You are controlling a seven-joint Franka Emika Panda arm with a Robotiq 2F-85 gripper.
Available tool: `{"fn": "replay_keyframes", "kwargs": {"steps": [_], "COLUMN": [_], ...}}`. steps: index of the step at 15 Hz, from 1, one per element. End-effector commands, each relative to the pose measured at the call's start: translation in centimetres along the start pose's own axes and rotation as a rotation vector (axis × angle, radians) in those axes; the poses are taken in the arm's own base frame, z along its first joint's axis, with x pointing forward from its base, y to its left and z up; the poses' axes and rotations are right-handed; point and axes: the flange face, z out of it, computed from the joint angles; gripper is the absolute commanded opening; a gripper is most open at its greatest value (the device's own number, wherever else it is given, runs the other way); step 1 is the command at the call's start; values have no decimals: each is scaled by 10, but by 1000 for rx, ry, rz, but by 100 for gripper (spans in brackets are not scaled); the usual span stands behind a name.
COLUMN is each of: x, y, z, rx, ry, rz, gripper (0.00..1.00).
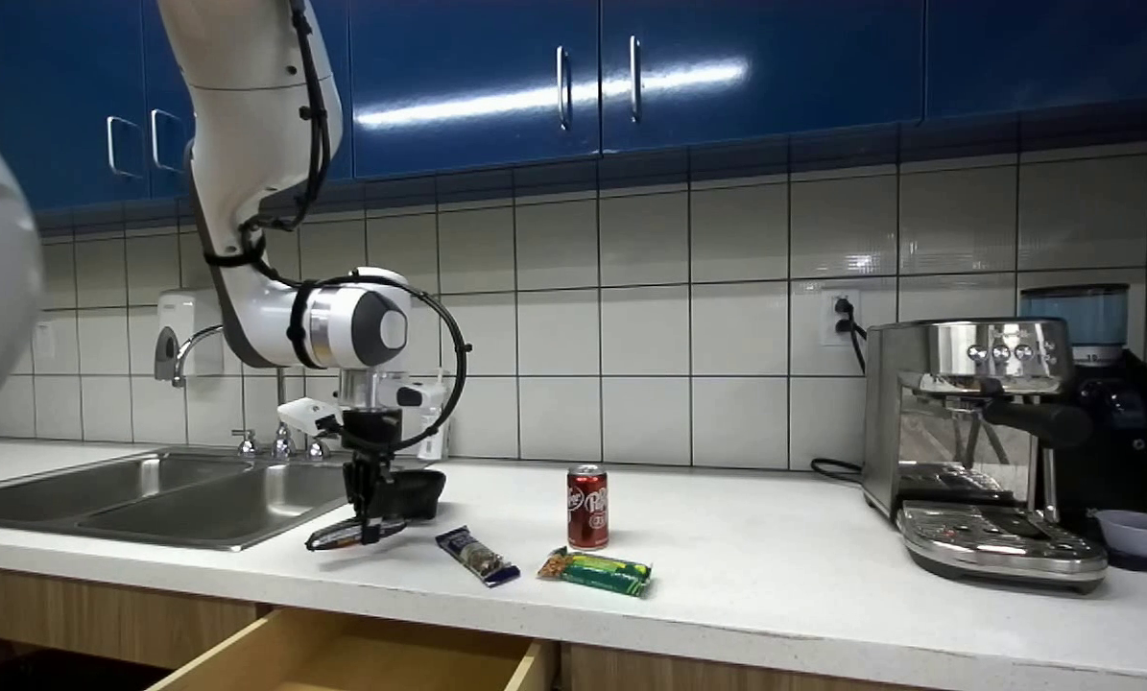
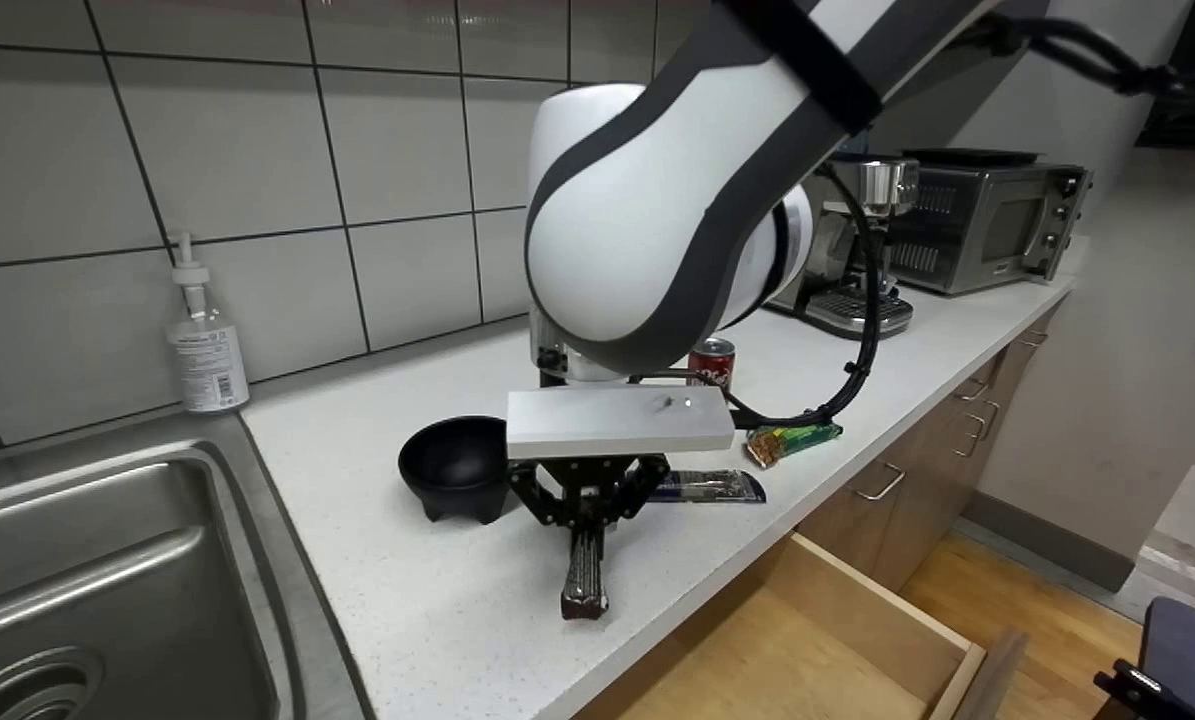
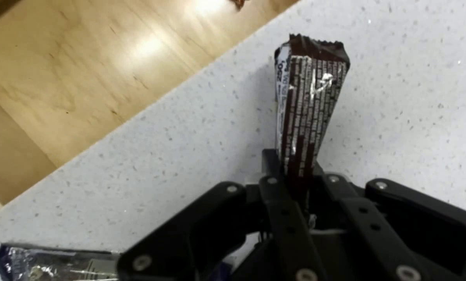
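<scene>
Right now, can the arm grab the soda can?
Probably not: the gripper is shut on a brown snack bar, so it's occupied. The soda can itself looks accessible, standing upright, its top uncovered, with just a low green-wrapped bar close by.

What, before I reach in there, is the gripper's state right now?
Gripper: closed, holding a brown-wrapped bar between its fingers.

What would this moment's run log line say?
Gripper: holding brown snack bar | Near: black footed bowl, blue snack bar | Farther: green snack bar, Dr Pepper can | Drawer: open
</scene>
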Motion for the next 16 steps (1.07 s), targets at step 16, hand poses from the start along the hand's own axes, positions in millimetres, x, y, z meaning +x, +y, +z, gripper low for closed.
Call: {"fn": "replay_keyframes", "kwargs": {"steps": [16], "x": [-112], "y": [53], "z": [21], "rx": [-255], "ry": [-21], "rz": [-518], "gripper": [4]}}
